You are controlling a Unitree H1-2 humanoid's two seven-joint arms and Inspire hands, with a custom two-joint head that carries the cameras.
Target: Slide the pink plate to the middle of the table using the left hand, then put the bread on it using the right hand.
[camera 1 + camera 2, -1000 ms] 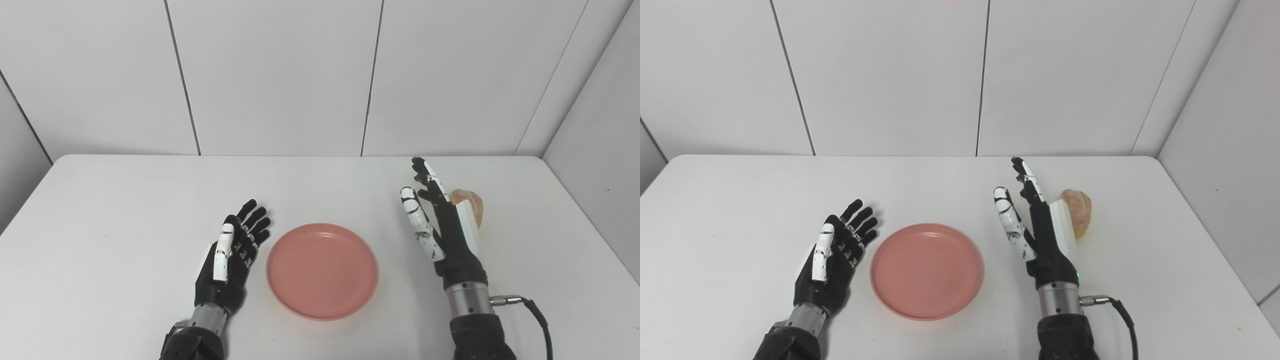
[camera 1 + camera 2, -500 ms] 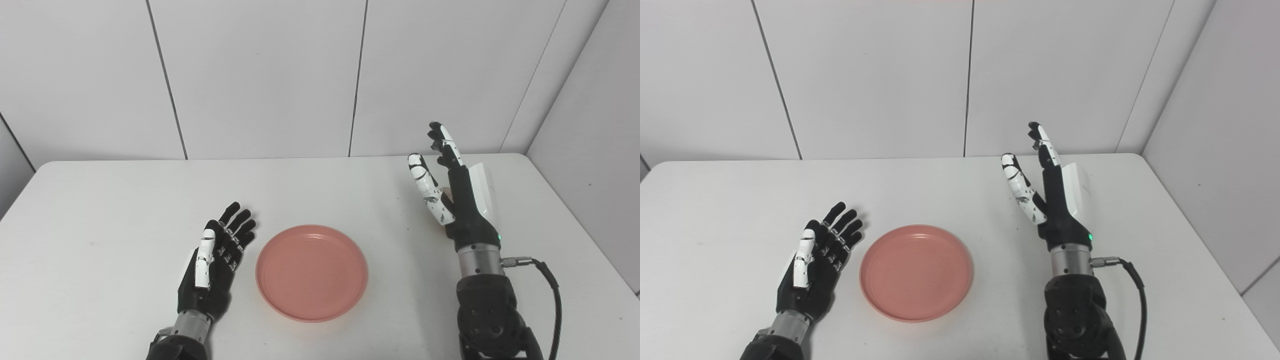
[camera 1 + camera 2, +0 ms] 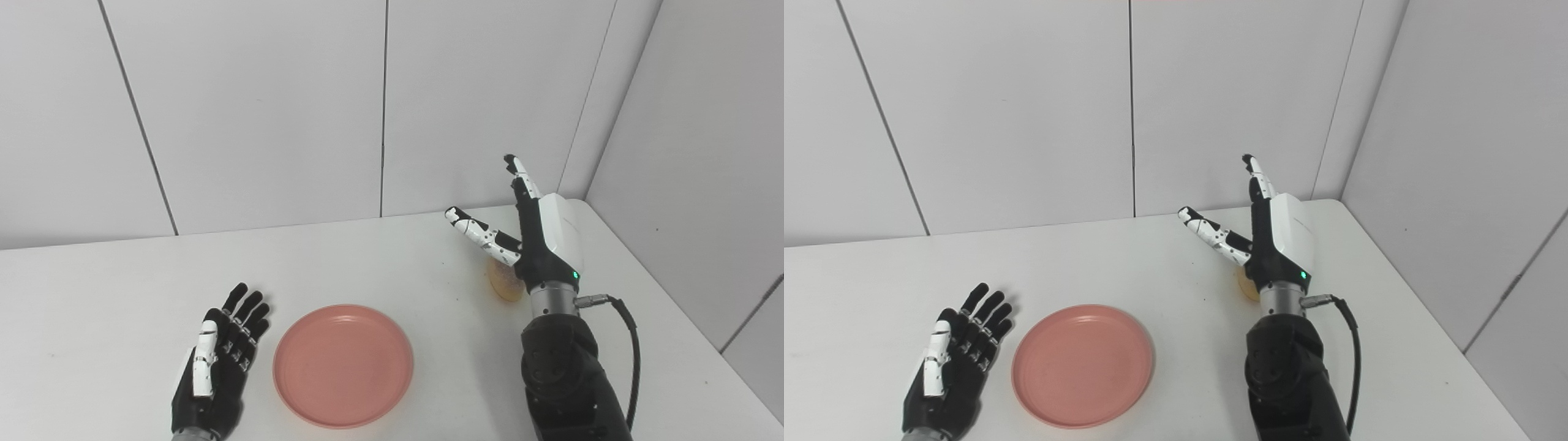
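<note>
- the pink plate [image 3: 343, 365] lies flat on the white table [image 3: 110, 288], toward the near edge and about midway across the table from left to right as seen from the head cameras; nothing rests on it.
- the left hand [image 3: 215, 367] lies low by the table just to the left of the plate, palm turned up toward the cameras, fingers straight and spread a little; it grasps nothing, and a narrow strip of bare table shows between its fingers and the plate's rim.
- the right hand [image 3: 534, 236] is raised above the far right part of the table, fingers pointing up toward the wall and thumb [image 3: 481, 231] stretched out to the left; the fingers are released and hold nothing.
- the bread [image 3: 505, 283] sits on the table right behind the right hand's wrist, so only a small tan part of it shows below the thumb; whether the hand touches it cannot be told.
- the bread is well apart from the plate, off to the plate's right and farther back.
- a black cable [image 3: 631, 343] loops from the right wrist down along the forearm.
</note>
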